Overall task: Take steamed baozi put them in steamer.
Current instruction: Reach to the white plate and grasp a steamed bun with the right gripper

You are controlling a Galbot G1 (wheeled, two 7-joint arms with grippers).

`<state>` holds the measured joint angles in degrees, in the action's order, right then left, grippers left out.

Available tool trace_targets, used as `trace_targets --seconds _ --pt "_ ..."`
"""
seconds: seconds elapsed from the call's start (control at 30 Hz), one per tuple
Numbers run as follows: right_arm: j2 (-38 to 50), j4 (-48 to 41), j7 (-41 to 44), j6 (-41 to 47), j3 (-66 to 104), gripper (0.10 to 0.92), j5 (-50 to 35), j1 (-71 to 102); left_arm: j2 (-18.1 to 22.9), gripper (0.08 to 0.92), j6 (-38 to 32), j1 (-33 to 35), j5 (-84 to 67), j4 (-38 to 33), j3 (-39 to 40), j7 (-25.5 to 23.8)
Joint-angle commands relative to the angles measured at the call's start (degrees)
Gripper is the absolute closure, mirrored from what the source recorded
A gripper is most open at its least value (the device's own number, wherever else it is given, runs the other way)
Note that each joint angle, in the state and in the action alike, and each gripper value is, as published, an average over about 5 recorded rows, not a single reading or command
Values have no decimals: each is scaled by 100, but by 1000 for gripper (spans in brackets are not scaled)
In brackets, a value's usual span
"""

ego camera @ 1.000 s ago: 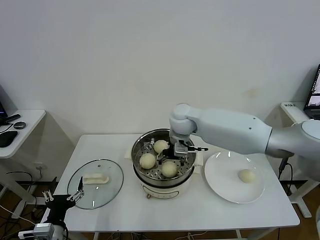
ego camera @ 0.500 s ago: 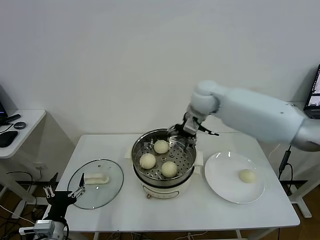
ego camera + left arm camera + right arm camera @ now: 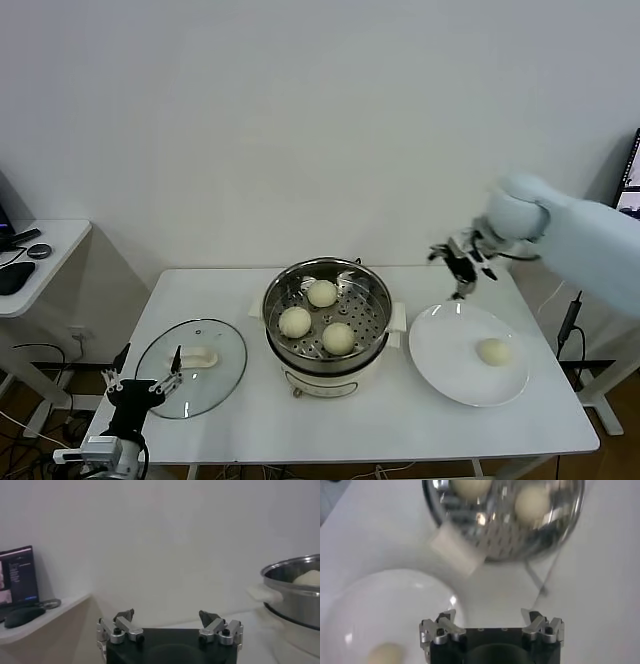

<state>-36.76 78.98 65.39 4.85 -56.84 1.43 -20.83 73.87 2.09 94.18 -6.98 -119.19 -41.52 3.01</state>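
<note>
Relocated since the earlier view: right gripper (image 3: 462, 262), formerly over the steamer, now in the air above the back rim of the plate, jaws spread wide and carrying nothing.

Item 1, steamer (image 3: 327, 330): steel pot on the bench (image 3: 420, 420), beside and well clear of the right jaws. Holds three steamed baozi (image 3: 321, 292) on the perforated tray, none touching another; one space on the tray looks free, on the side toward the plate.

Item 2, plate (image 3: 440, 370): white, below the right jaws. Holds the fourth bun (image 3: 493, 351), in front of the jaws toward the plate's right side and not directly under them.

Item 3, left gripper (image 3: 140, 388): parked raised at the bench edge, jaws wide, nothing between them. Glass lid (image 3: 191, 366) lies just beside it.

Step in hand, as judged: fetching the last bun. To do it well, the jaws should centre over the bun before descending, straddle it evenly, close gently enough not to dent the dough, and lift straight up so the plate is not dragged.
</note>
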Motion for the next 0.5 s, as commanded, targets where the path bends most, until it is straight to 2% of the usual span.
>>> trace_targets --seconds 0.03,0.23,0.5 --pt "962 -634 161 5 1770 203 708 2208 -1 177 13 38 69 -5 67 -8" --pt "685 -1161 261 -526 2350 203 1286 2803 18 177 11 116 84 -34 9 -9" --pt "205 -1442 172 -495 2499 203 1580 3101 71 177 8 166 115 -49 -4 -5"
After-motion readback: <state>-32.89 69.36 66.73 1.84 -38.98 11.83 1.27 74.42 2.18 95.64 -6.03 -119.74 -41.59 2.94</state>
